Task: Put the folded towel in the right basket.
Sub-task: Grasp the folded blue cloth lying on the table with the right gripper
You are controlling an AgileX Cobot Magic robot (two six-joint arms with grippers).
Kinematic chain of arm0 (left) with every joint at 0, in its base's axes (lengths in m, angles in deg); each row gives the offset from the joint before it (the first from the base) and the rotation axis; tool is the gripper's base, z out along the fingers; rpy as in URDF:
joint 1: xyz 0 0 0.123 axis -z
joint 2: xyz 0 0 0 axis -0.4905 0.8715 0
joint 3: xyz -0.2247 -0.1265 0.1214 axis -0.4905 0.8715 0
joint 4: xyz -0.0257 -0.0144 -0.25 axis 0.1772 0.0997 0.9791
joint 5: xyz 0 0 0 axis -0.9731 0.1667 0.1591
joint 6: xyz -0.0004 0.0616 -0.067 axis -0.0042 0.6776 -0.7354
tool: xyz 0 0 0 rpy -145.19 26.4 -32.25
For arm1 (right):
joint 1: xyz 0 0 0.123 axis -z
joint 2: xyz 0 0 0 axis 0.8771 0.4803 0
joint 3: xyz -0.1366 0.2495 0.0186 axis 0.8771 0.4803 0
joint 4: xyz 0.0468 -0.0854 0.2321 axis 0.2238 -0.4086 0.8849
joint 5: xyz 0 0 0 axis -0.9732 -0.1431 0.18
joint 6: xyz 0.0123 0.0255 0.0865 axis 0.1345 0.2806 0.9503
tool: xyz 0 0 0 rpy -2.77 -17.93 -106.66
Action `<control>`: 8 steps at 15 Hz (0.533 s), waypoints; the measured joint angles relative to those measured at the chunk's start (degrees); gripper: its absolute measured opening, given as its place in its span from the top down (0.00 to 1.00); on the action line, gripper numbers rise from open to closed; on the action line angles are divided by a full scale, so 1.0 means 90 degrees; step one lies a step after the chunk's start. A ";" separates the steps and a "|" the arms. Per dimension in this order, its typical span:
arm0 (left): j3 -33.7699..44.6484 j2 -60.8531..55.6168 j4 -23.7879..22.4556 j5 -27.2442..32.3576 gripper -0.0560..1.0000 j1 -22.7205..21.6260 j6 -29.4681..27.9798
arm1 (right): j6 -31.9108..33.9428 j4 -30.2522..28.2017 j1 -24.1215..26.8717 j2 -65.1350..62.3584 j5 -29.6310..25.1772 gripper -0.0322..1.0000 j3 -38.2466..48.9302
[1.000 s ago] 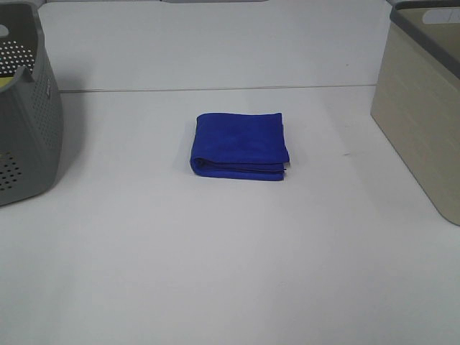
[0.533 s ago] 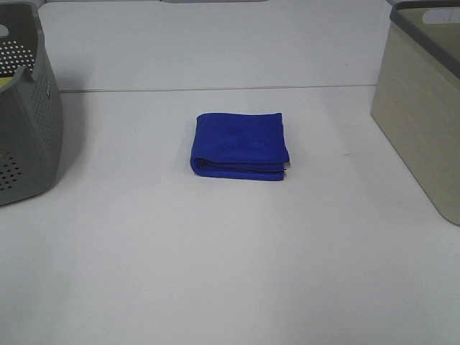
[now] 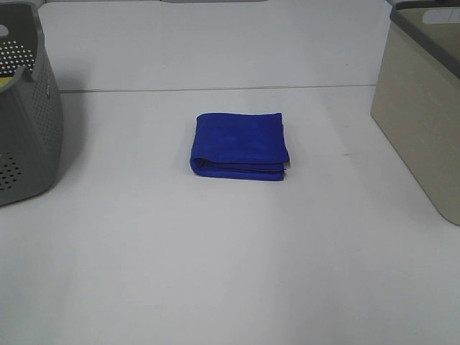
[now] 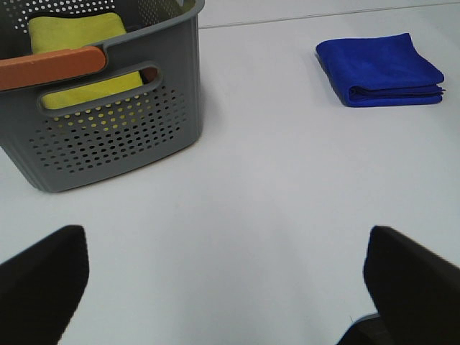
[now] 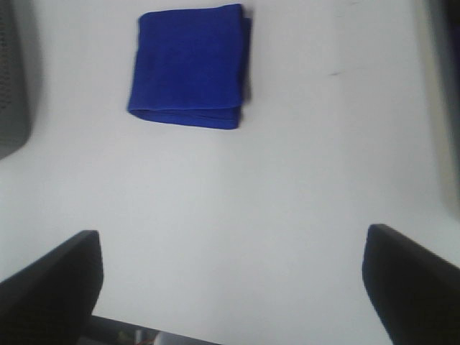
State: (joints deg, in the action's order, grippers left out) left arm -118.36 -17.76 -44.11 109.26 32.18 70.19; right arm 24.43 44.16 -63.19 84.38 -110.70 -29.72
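Well to the left of the blue towel [image 3: 239,145] stands a grey basket [image 3: 29,115] with rows of small holes in its walls, partly cut off by the edge of the high view. The left wrist view shows a folded yellow cloth [image 4: 83,50] lying inside it and an orange one just behind its near rim.

The left pincer [image 4: 224,241] hangs over bare bench [image 3: 215,273], on the grey basket's side of the towel and well short of it. Its two dark fingers [image 4: 39,284] are spread wide apart, with nothing between them.

The towel lies flat on the white bench, folded into a neat square. Its stacked layers show along the edge nearest the high camera. It sits between the two baskets, touching neither, and nothing rests on it.

The right pincer [image 5: 231,237] looks down on the towel from the near side and is clear of it. Its fingers [image 5: 413,287] are also wide apart and hold nothing. Neither pincer appears in the high view.

Well to the right of the towel stands the right basket [image 3: 424,115]. It is beige with a grey rim and smooth walls. Its inside is mostly out of view.
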 joint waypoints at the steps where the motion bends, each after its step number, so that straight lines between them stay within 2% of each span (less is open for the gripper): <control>1: 0.0000 0.0000 0.0000 0.0000 0.04 0.0000 0.0000 | 0.0000 0.0337 -0.0242 0.0618 0.0083 0.06 -0.0318; 4: 0.0000 0.0000 0.0000 0.0000 0.04 0.0000 0.0000 | -0.0045 0.0783 -0.0923 0.2750 0.0382 0.07 -0.1464; 6: 0.0000 0.0000 0.0000 0.0000 0.04 0.0000 0.0000 | -0.0242 0.0987 -0.0949 0.4138 0.0395 0.07 -0.2406; 8: 0.0000 0.0000 0.0000 0.0000 0.04 0.0000 0.0000 | -0.0299 0.0999 -0.0949 0.4978 0.0350 0.07 -0.2935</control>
State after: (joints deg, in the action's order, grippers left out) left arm -118.36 -17.76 -44.11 109.26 32.18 70.19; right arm 21.73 53.15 -71.72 129.18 -107.55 -56.13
